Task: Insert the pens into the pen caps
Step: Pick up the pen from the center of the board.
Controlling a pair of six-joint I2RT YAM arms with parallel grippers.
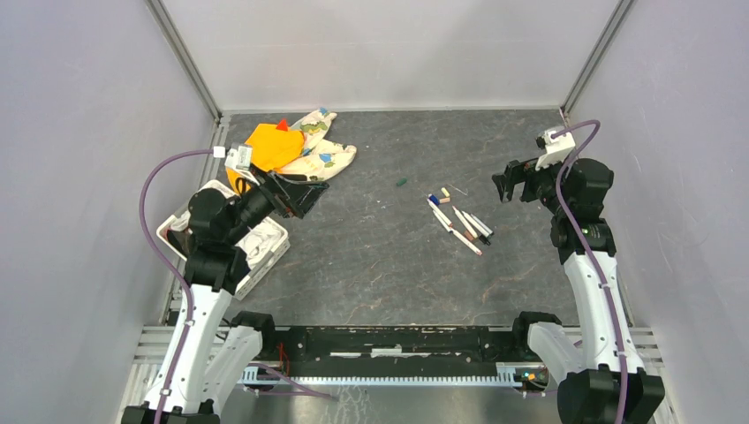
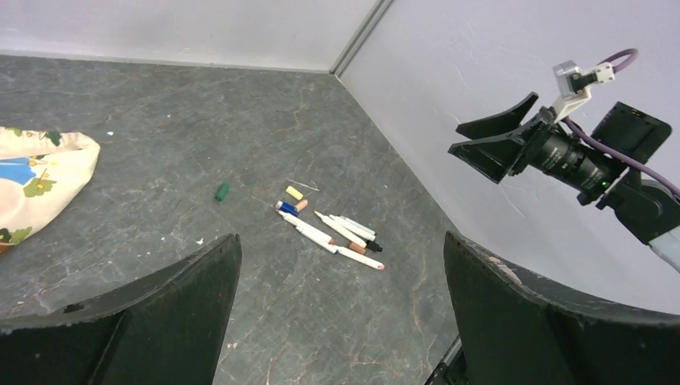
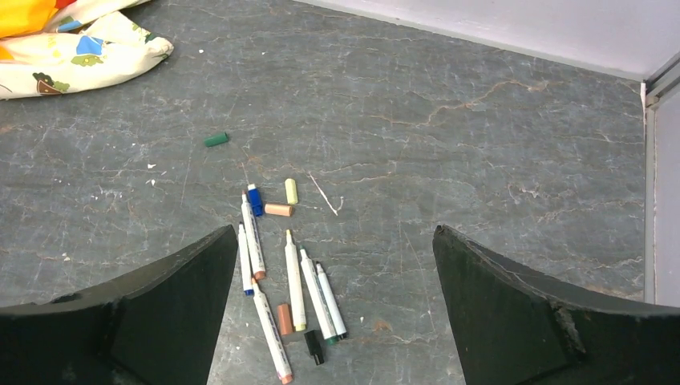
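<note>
Fingers of the left gripper [image 1: 305,196] are spread wide with nothing between them. It hangs in the air over the left side of the dark grey, stone-patterned desk [image 1: 371,265], pointing toward the middle. Just beyond it, near the far left corner, an orange cloth [image 1: 269,146] lies bunched against a patterned cloth [image 1: 325,152]. Below the left arm, a white bin [image 1: 269,256] sits at the desk's left edge; what it holds cannot be made out.

On the opposite side, the right gripper [image 1: 510,184] is also raised off the desk, spread wide and empty, facing the left one across the middle.

Between the two arms, closer to the right one, the pens [image 3: 294,281] lie flat in a loose cluster. They are slim and white-barrelled, roughly parallel, some touching. At the far end of the cluster sit three small caps: a blue cap [image 3: 255,200] touching the tip of one pen, a tan cap [image 3: 278,210] just beside it, and a cream cap [image 3: 291,191] next to those. A thin stick [image 3: 325,195] lies just right of the cream cap. A black cap [image 3: 313,346] rests at the near end of the cluster. Apart from the group, toward the cloths, a dark green cap [image 3: 215,139] lies alone on the bare desk.
</note>
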